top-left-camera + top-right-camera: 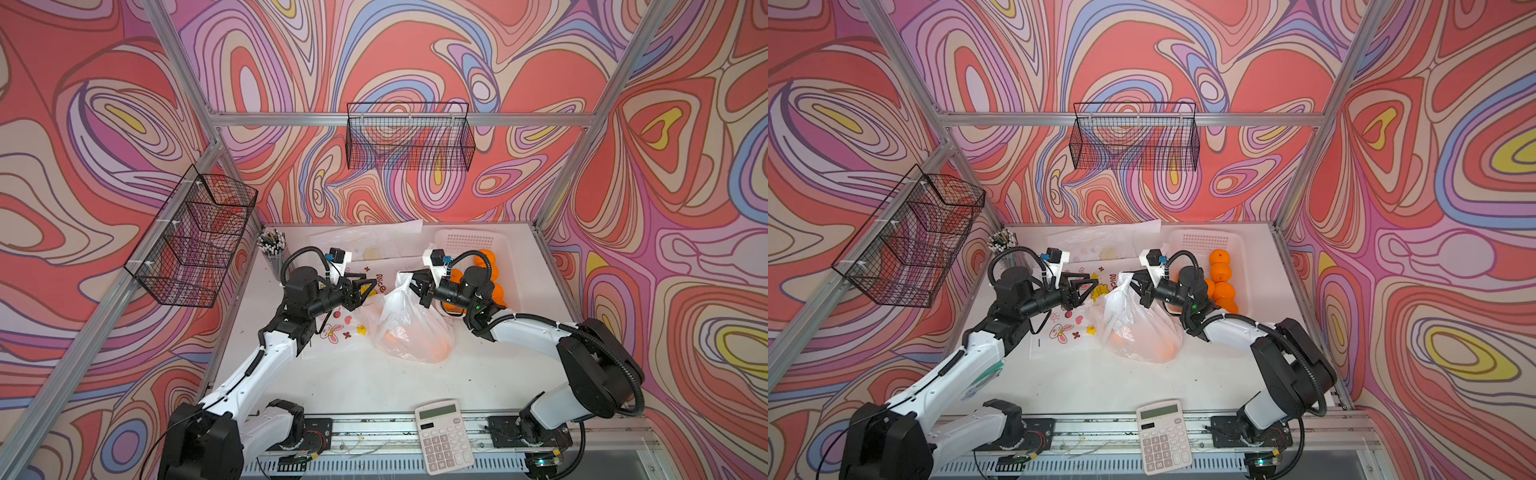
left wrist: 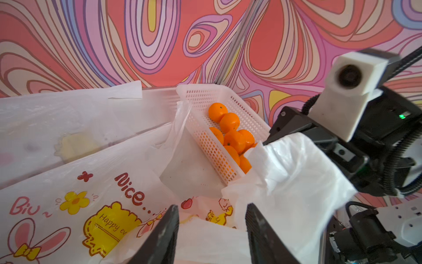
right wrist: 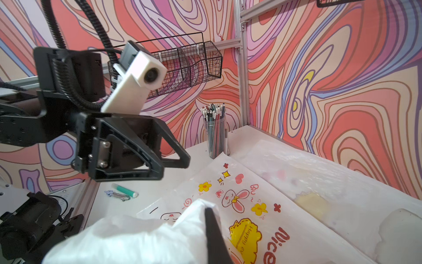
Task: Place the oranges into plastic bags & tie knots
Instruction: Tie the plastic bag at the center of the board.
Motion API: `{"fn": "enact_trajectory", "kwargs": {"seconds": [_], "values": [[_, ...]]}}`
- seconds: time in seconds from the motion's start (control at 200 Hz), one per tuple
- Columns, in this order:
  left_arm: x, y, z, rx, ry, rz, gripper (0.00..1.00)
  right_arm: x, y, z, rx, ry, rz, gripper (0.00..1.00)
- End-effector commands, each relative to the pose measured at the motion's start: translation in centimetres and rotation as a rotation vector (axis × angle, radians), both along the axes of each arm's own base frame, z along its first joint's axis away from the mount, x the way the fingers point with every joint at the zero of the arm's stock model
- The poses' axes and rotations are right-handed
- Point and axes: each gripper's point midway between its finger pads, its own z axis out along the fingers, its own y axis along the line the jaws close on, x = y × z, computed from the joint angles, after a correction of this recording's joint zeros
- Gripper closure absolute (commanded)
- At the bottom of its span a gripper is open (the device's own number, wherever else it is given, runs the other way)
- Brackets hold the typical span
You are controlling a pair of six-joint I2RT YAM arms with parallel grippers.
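Observation:
A translucent plastic bag stands mid-table with oranges showing through its lower part. My right gripper is shut on the bag's white handle and holds it up. My left gripper is open just left of the bag, and nothing lies between its fingers. More oranges sit in the white perforated basket at the back right. Flat printed plastic bags lie under the left gripper. No knots are in view.
A cup of pencils stands at the back left. A calculator lies on the front rail. Black wire baskets hang on the back wall and the left wall. A green marker lies near the left edge.

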Motion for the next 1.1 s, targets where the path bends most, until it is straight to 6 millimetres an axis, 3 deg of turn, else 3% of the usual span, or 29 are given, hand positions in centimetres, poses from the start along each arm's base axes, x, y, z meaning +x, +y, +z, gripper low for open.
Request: {"fn": "enact_trajectory", "kwargs": {"seconds": [0.0,0.13,0.275,0.411,0.771,0.937,1.092], "values": [[0.8,-1.8,2.1,0.059,-0.202,-0.077,0.49,-0.8,0.3,1.6,0.016,-0.023,0.036,1.00],[0.3,-4.6,1.9,0.061,-0.286,-0.178,0.48,-1.3,0.4,1.8,0.018,-0.023,0.064,1.00],[-1.1,-7.5,0.7,0.059,-0.262,-0.254,0.49,-1.7,0.2,2.2,0.048,-0.033,0.070,1.00],[-2.2,-8.6,-1.0,0.055,-0.242,-0.250,0.49,-2.1,0.2,2.3,0.067,-0.039,0.091,1.00],[-2.7,-5.8,0.8,0.050,-0.228,-0.157,0.48,-2.0,0.2,2.0,0.049,-0.048,0.078,1.00],[-3.2,-3.1,1.6,-0.040,-0.157,-0.092,0.45,-2.0,0.2,2.1,0.053,-0.054,0.083,1.00],[-2.7,-1.6,4.2,-0.207,-0.054,-0.061,0.44,-2.1,0.3,2.1,0.050,-0.056,0.091,1.00]]}}
